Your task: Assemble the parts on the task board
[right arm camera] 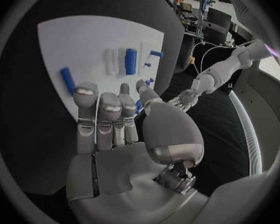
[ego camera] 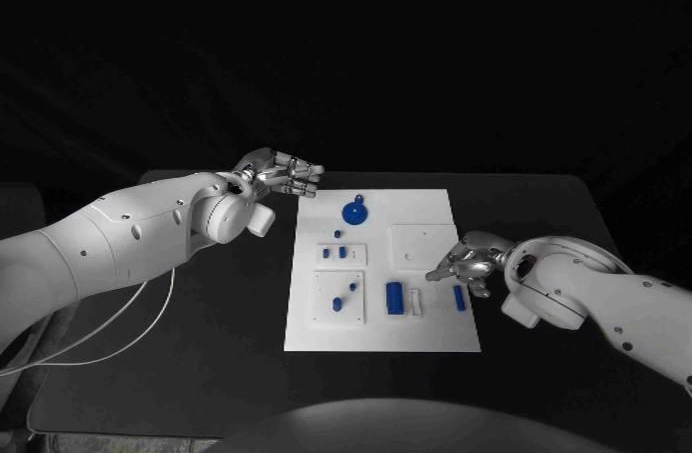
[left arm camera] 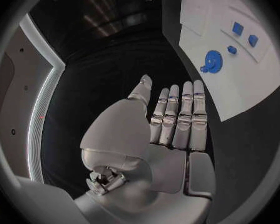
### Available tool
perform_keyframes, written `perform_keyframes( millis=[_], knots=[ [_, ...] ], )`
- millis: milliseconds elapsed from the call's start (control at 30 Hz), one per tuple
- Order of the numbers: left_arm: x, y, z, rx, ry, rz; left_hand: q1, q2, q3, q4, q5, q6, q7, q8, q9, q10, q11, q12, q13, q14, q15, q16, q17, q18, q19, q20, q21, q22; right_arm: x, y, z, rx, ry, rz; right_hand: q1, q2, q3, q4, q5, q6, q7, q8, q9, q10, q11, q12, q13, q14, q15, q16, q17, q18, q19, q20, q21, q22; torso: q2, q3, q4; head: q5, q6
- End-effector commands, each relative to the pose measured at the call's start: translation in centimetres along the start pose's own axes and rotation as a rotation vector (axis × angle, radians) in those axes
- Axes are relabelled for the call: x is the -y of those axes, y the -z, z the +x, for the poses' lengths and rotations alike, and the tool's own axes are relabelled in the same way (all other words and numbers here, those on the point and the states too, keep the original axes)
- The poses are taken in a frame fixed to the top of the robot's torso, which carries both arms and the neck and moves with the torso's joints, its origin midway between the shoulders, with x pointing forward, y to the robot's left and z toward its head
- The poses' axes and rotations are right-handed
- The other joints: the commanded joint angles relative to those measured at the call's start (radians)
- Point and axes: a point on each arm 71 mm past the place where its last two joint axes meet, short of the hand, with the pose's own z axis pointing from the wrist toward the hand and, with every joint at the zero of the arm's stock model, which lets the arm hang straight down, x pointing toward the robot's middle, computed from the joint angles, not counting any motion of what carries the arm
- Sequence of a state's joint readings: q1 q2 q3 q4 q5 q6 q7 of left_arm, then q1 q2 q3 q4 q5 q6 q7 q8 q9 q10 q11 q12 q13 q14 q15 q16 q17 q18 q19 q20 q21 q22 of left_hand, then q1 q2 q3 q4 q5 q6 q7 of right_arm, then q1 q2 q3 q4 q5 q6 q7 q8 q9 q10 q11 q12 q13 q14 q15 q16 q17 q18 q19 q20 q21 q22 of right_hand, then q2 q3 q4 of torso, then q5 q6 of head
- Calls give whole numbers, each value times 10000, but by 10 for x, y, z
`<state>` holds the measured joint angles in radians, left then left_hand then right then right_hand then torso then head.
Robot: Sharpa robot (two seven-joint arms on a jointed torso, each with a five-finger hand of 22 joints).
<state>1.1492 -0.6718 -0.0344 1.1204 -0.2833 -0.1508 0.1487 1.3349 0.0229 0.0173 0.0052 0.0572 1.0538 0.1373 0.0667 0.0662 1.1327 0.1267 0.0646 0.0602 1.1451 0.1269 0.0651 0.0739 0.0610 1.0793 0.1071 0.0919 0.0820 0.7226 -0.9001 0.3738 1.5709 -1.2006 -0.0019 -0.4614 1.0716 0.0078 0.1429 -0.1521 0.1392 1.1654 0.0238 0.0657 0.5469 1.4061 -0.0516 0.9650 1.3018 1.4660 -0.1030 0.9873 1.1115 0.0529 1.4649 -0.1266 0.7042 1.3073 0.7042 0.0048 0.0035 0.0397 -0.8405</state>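
My right hand point(ego camera: 464, 265) empty, fingers curled in, over board point(ego camera: 433, 335) right side; blue bar point(ego camera: 459, 296) just beside, long axis front-to-back. Left hand point(ego camera: 286, 177) empty, off board, farther.

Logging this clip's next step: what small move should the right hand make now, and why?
Probably lower the right hand onto the loose blue bar beside it and pinch it. That hand holds nothing and hovers over the task board, while the left hand is off the board's far corner.

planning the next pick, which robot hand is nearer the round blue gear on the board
Left. The left robot hand hovers just off the task board's far left corner, close to the round blue gear. The right robot hand is over the board's right side, farther away.
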Motion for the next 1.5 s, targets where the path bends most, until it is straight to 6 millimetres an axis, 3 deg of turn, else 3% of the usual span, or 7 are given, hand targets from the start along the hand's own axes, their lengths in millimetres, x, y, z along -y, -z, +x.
perform_keyframes(
  millis=[33, 267, 400, 733, 767, 1033, 1500],
  knots=[
    [3, 0, 0, 50, -1, 413, -75, 54, 26, 33, -44, 12, -63, -29, 14, 2, -49, -52, -5, -12, -56, -32, 11, 134, 21, 36, -42, -12, 11, -2, -13, 134, 304, 44, 93, -8, 71, 2, -62, 44, 28, -29, -305, 39, 15, 146, 162, -32, 51, 35, 11, -24, 553, 64, 44, 393, -35, -28, -13, -108, 69],
    [3, 1, 0, 55, 71, 442, -76, -151, -140, -33, -106, 16, -59, -27, 5, 18, -57, -52, -9, -12, -71, -29, -33, 99, 25, 1, -52, -16, 33, -3, -29, 323, 1422, 1446, 33, -114, 108, 265, -688, 173, -14, 6, -5, 117, -31, 346, 331, -20, 15, 166, 106, -20, 572, 25, 124, 447, -70, -39, -32, -136, 98],
    [2, 1, 0, -5, 86, 385, -22, -118, -314, -105, -105, 25, -52, -29, 0, 19, -55, -52, -9, -1, -79, -28, -74, 33, 49, -43, -76, -25, 37, -4, -31, 415, 1846, 2011, 100, -486, 671, 717, -803, 73, -16, -4, 512, 119, -14, 283, 376, -28, 20, 190, 116, -25, 569, 34, 161, 474, -70, -60, -29, -177, 111],
    [1, 1, 3, -226, 41, 394, -179, -356, -640, -104, -106, -77, -25, -33, -3, -109, -15, -54, -8, -81, -53, -31, -76, -48, -49, -31, -180, -65, 36, -11, -12, 360, 2247, 2591, -173, -983, 995, 1202, -910, -88, 62, -33, 533, 80, 18, 161, 366, -32, 30, 203, 127, -16, 573, 28, 154, 479, -43, -53, -10, -180, 94],
    [1, 1, 3, -202, 9, 407, -190, -370, -641, -99, -105, -85, -22, -35, -3, -117, -11, -56, -8, -83, -52, -31, -76, -49, -52, -30, -182, -65, 36, -12, -9, 302, 2264, 2603, -33, -1362, 1488, 1752, -909, -66, 70, -21, 434, 98, 19, 114, 388, -35, 32, 190, 164, -39, 572, 19, 166, 485, -42, -52, -11, -174, 93],
    [0, 2, 3, -113, -93, 440, -310, -607, -258, 73, -105, -194, -38, -27, 0, -151, 4, -52, -6, -69, -38, -28, -70, -47, -55, -30, -162, -47, 37, -21, 13, -86, 2405, 2699, -83, -1435, 1478, 1958, -909, -72, 78, -14, 401, 101, 24, 61, 408, -24, 41, 150, 169, -43, 565, 30, 125, 481, -48, -48, -17, -132, 69],
    [-1, 2, 1, -81, -65, 352, -311, -547, -220, 96, -105, -218, -16, -26, 0, -149, 14, -51, -6, -64, -37, -28, -69, -40, -48, -28, -159, -45, 36, -25, 26, 97, 3395, 2917, -38, -1409, 1441, 1964, -909, -41, 66, -11, 401, 105, 18, -38, 387, -21, 39, 127, 184, -48, 567, 27, 102, 483, -50, -57, -16, -101, 17]
  ],
)
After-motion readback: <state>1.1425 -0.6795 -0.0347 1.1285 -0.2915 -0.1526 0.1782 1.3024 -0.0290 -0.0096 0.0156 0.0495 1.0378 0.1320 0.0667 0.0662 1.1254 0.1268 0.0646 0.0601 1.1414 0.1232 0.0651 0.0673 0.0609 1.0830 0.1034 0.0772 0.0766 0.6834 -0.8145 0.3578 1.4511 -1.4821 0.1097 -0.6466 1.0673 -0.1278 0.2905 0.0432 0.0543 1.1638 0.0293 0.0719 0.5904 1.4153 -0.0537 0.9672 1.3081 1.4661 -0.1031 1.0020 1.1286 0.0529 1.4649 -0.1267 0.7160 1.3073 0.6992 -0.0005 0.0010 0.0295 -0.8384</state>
